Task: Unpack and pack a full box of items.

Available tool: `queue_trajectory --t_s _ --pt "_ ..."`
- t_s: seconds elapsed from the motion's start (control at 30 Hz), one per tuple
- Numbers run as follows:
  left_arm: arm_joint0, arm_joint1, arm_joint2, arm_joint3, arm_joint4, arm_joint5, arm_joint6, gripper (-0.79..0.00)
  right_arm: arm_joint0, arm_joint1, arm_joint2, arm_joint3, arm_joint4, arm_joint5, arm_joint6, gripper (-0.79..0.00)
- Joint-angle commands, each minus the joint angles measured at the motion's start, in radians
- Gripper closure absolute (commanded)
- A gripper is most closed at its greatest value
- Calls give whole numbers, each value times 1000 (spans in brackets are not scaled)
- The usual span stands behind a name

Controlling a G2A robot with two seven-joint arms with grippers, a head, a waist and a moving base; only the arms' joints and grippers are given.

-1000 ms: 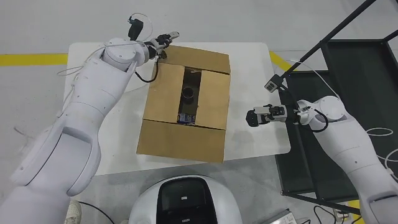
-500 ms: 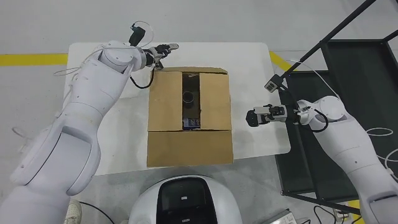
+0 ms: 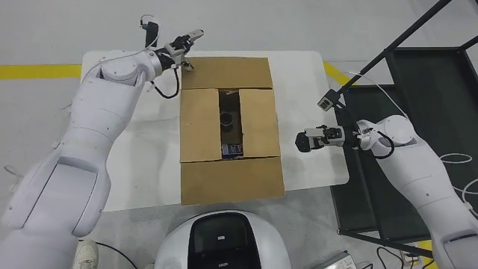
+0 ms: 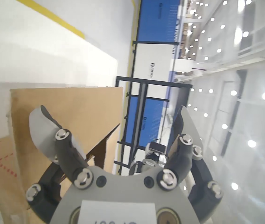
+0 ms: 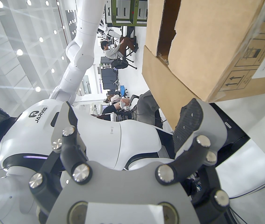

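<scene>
A brown cardboard box [image 3: 200, 123] stands in the middle of the white table [image 3: 119, 164], squared with its edges. Its far flap [image 3: 224, 71] and near flap [image 3: 231, 179] lie folded outward. The two side flaps leave a narrow gap over a dark round item [image 3: 228, 119] and a blue item [image 3: 231, 149]. My left gripper [image 3: 190, 41] hovers open past the box's far left corner, holding nothing; the left wrist view has the gripper [image 4: 111, 115] above the flap [image 4: 64, 108]. My right gripper [image 3: 302, 140] stays open to the right of the box, with the gripper [image 5: 129, 108] facing the box wall [image 5: 216, 36].
A black metal rack [image 3: 418, 119] stands just off the table's right edge, and a small camera is mounted on the right arm's wrist. Bare table lies left of the box. A yellow line [image 3: 37, 71] marks the floor.
The box has turned from a skewed pose to square with the table and shifted slightly right. Its far flap now lies flat outward. My left gripper drew back to the far left. The right arm kept still.
</scene>
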Motion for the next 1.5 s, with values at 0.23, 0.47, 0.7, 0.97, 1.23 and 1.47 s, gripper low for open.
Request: queue_trajectory --t_s 0.23,0.47,0.7,0.97,1.23,1.47 --pt "134 85 -134 -160 -76 -99 -176 -785 9 -10 -29 -105 -100 73 -123 -785" --pt "306 178 -292 -369 -76 -118 -323 -785 49 -39 -131 -219 -219 188 -249 -785" --pt "492 255 -461 -592 -90 -87 -468 -785 132 -77 -231 -267 -329 315 -387 -785" --pt "583 296 -544 -683 -98 -84 -639 -785 174 -101 -276 -267 -340 400 -429 -785" --pt "582 299 -537 -687 -90 -100 -692 -785 174 -101 -276 -267 -340 400 -429 -785" --pt "582 299 -537 -687 -90 -100 -692 -785 174 -101 -276 -267 -340 400 -429 -785"
